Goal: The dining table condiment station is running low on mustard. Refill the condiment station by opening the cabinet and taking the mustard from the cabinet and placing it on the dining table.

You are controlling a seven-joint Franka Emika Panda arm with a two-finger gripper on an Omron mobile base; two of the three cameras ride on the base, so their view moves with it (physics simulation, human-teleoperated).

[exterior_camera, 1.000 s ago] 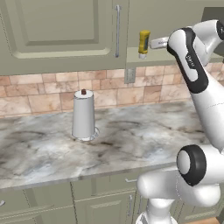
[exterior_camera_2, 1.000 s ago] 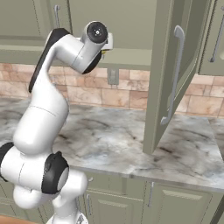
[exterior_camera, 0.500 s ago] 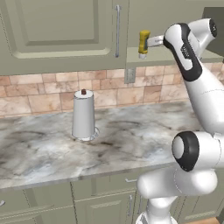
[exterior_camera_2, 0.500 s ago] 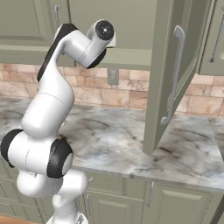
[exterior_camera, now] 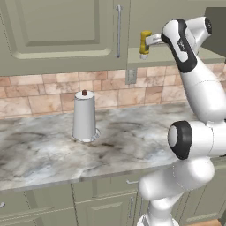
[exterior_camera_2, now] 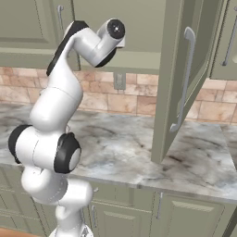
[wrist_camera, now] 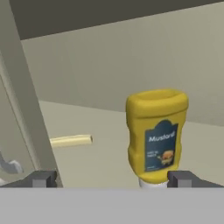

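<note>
The gripper [wrist_camera: 111, 178] has its fingers spread wide, nothing between them, pretty much right at the open cabinet [exterior_camera_2: 185, 78]. Just past the fingertips the mustard [wrist_camera: 156, 136] stands cap-down on the cabinet shelf, with a pale yellow stick [wrist_camera: 70, 140] lying further back to its left.

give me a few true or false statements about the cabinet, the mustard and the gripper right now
1. The cabinet door stands open. True.
2. The mustard stands on its pale cap inside the cabinet. True.
3. The gripper is clamped on the mustard. False: its jaws are open, and the bottle stands free ahead of them.
4. The paper towel roll lies on its side on the counter. False: it stands upright.
5. The mustard already sits on the marble counter. False: it is on the cabinet shelf.
</note>
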